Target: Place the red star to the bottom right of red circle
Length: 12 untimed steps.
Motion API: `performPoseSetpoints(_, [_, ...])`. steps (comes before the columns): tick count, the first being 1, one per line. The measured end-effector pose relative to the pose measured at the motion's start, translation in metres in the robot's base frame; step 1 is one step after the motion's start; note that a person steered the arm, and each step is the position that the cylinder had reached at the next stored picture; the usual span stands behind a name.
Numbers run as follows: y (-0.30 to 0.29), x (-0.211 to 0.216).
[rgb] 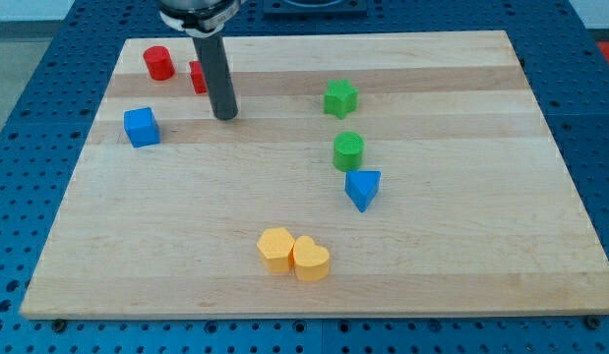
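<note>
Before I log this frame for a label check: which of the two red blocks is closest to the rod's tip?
The red star, partly hidden behind the rod just left of my tip. The red circle stands farther left, fully visible.

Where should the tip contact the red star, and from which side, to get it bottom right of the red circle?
There is no gripper, so push it. My tip sits just right of the red star, hiding part of it. The red circle lies to the star's left. I'd probably move round to the star's top edge and push toward the view's bottom, keeping contact centred so it doesn't spin.
</note>
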State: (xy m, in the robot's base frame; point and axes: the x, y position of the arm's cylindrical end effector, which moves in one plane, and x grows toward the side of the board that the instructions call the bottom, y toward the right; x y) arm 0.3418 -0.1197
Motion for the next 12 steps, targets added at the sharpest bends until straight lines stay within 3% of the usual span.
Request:
performPoseSetpoints(1, [-0.001, -0.044])
performPoseSetpoints(3, [-0.008, -0.047])
performPoseSetpoints(10, [-0.053, -0.125])
performPoseSetpoints(11, [-0.058, -0.128])
performPoseSetpoints(12, [-0.008, -0.095])
